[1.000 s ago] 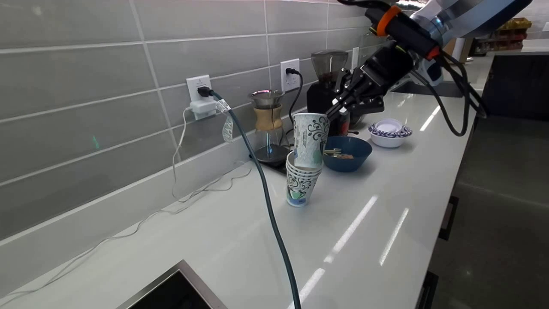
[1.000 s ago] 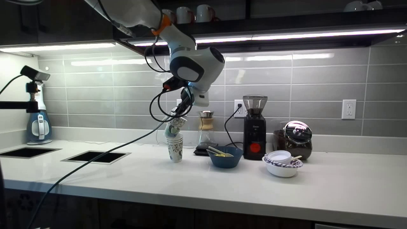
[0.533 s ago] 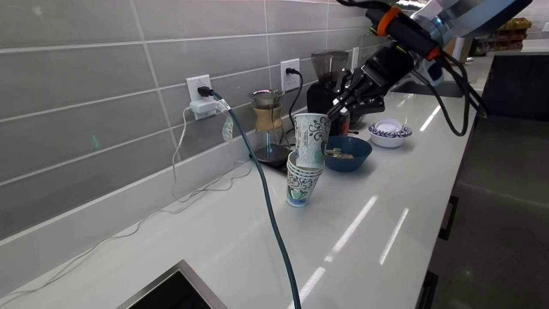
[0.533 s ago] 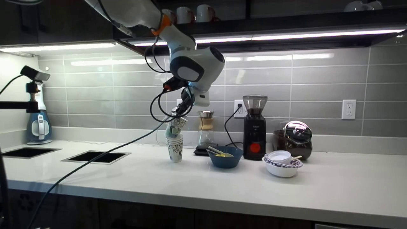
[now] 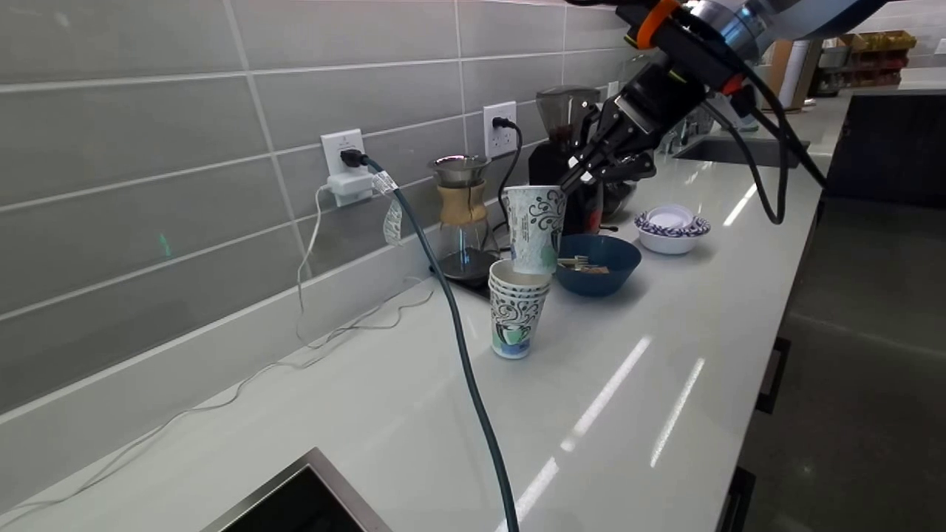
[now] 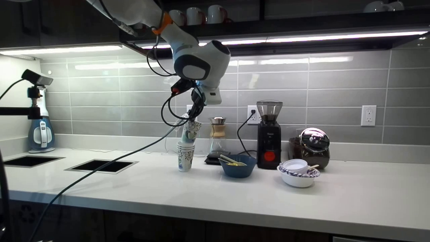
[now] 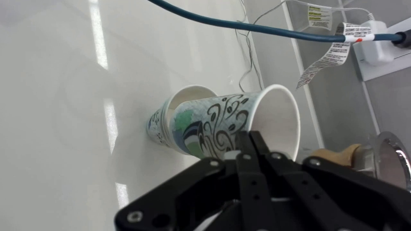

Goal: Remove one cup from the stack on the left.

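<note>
One white paper cup with dark swirls and blue-green print [image 5: 532,230] is held above the stack, tilted; it also shows in an exterior view [image 6: 190,133] and the wrist view [image 7: 213,123]. My gripper [image 5: 567,183] is shut on this cup's rim, one fingertip inside and one outside, as the wrist view [image 7: 251,134] shows. The stack [image 5: 515,321] of matching cups stands upright on the counter below, also in an exterior view [image 6: 185,158] and the wrist view [image 7: 156,125]. The held cup's base is at the stack's rim; whether they touch I cannot tell.
A blue bowl with utensils [image 5: 610,273] stands beside the stack. A glass coffee maker [image 5: 464,222] and black grinder [image 6: 268,141] stand by the wall. A thick blue cable [image 5: 462,347] hangs in front. White bowls [image 6: 297,181] lie farther along the counter.
The gripper and held cup have risen, and the cup's base has come up to about the stack's rim. The stack, which leaned before, now stands upright.
</note>
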Action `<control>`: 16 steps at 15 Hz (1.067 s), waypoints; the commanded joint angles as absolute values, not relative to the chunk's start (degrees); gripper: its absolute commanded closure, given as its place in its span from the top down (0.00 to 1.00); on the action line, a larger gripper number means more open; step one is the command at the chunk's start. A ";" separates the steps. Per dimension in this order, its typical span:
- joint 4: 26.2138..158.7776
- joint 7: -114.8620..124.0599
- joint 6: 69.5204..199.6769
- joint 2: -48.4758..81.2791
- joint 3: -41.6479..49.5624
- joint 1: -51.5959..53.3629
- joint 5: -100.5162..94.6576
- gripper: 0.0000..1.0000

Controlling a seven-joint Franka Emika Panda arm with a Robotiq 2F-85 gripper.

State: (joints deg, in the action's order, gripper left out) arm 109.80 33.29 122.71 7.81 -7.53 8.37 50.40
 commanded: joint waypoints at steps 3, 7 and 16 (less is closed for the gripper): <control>114.59 34.92 129.88 3.02 -7.64 9.37 48.61 0.01; 117.52 35.63 134.24 2.14 -7.61 8.97 49.03 0.01; 123.99 34.63 142.54 3.89 -7.37 8.73 47.66 0.01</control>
